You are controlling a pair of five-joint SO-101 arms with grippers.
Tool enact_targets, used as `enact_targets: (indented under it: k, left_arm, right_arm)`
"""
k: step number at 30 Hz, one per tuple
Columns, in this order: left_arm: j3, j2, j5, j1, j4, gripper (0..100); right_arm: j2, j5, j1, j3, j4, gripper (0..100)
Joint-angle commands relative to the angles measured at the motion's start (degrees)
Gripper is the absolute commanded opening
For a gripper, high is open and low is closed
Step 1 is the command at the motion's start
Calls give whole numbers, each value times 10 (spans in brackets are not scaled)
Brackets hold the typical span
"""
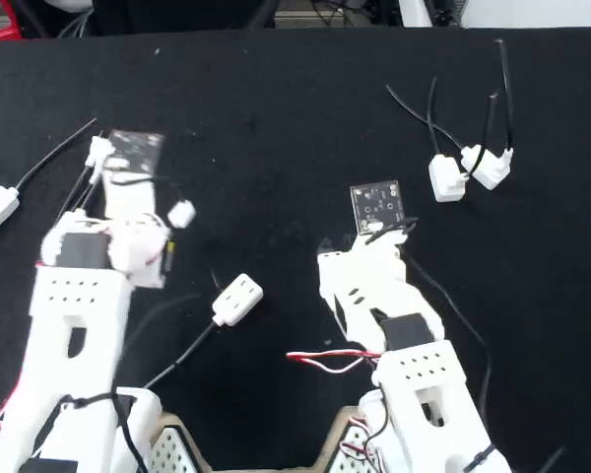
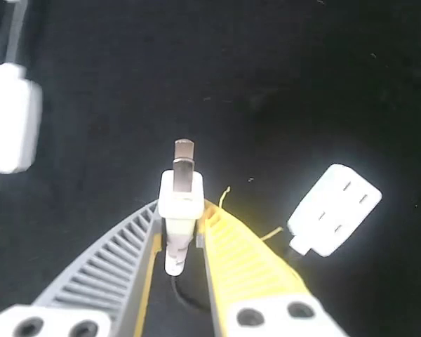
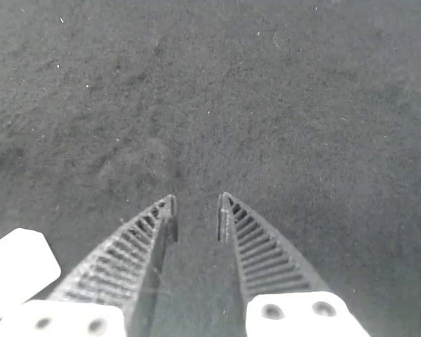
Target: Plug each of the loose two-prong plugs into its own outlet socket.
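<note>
Plug (image 2: 180, 193) of the two-prong kind, clamped by its white body between the tips of the left pincer (image 2: 179, 210), prongs pointing away from the wrist and held clear of the black desk (image 1: 276, 99). The outlet socket (image 2: 335, 209), a white three-way block on a black cord, lies loose on the desk off to one side of the plug, apart from it and turned at a slant. The right pincer (image 3: 196, 210) hangs over bare desk, its jaws a narrow gap apart and holding nothing. Two more white cord-end blocks (image 1: 468, 172) lie together near the far right of the desk.

Hazards, as I judge them: nothing pins the socket, so a push from the prongs could skid it away rather than seat them. The slant means I must square the prongs to the slots first. The grip is narrow, so any off-axis force could twist the plug between the tips.
</note>
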Motion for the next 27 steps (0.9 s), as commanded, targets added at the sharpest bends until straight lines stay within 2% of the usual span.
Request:
enact_targets:
  k: [1,4,7,11,20,27]
  left_arm:
    - [47,-12,12,54,-55,30]
    - [83,-16,14,70,-103,30]
    - [102,-14,54,87,-134,30]
    - [103,-16,82,103,-138,30]
    - [110,-10,77,143,-163,30]
    - [106,-16,79,141,-164,30]
  right_arm:
    - [-15,-2,-8,-6,-16,89]
    - [-15,-2,-8,-6,-16,89]
    - [-15,-2,-7,-6,-16,89]
    - [-15,-2,-7,-6,-15,89]
    - [-15,25,-5,-7,-16,89]
    - [-15,25,-4,-7,-18,89]
